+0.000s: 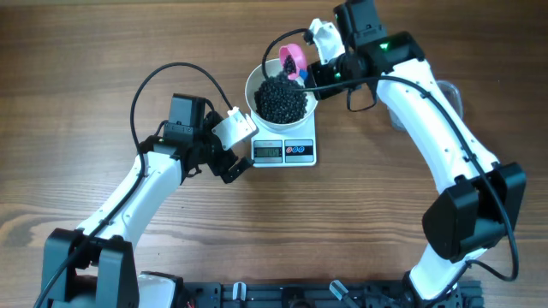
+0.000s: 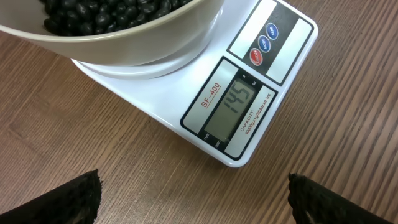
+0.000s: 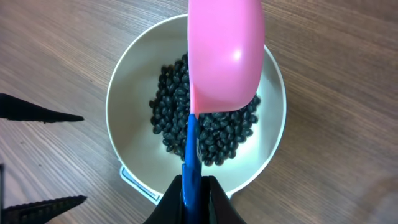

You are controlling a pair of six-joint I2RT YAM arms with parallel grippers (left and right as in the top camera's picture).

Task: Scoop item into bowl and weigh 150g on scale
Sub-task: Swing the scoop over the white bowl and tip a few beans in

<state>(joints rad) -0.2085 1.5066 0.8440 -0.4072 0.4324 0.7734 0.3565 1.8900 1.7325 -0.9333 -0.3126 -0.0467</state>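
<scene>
- White bowl [image 1: 253,84] seated on top of the scale [image 1: 300,156] near mid-table, hiding the scale's rear part.
- Black beans [image 1: 281,101] heaped inside the bowl, piled toward the middle, with pale inner wall bare around the heap.
- Grey display [image 2: 233,106] at the scale's front edge, reading 145, with three round buttons [image 2: 262,43] just beside it, two blue and one red, and "SF-400" printed in red along the display's side.
- Pink scoop [image 3: 225,56] with a blue handle [image 3: 191,149] held above the bowl's far rim and part of the heap. Rounded back turned toward the right wrist camera, but the overhead view shows black beans inside.
- Right gripper [image 3: 193,196] clamped tight on the blue handle, fingers pressed against both its sides.
- Left gripper [image 2: 193,199] spread as wide as possible and holding nothing, low over the wooden table [image 2: 93,143], just left of the scale and apart from it. Dark fingertips [image 2: 74,199] at either lower corner of the left wrist view, with the display beyond and between them.
- From overhead, left arm reaching in from the lower left toward the scale's front corner, right arm arching from the lower right round to the bowl's far side.
</scene>
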